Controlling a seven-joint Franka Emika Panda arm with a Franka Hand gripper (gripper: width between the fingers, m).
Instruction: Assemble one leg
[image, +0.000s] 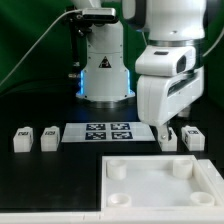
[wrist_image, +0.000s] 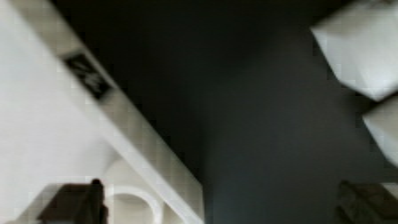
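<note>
While the gripper (image: 164, 131) is hovering open, nothing between its fingers, the nearest leg (image: 192, 138) is sitting just below it in the exterior view, mid-right of frame.

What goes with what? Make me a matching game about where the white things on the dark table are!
Things:
1. small white blocky leg
2. thin flat white marker board with black tags
3. large white square tray-like piece with round sockets
4. white two-finger gripper

Places or states:
A. at the exterior view's bottom, toward its right
B. open, hanging low on the exterior view's right
C. farthest to the exterior view's left
D. middle of the row, blocks on both sides

Pairs: 1-C, 2-D, 3-A, 4-B
</note>
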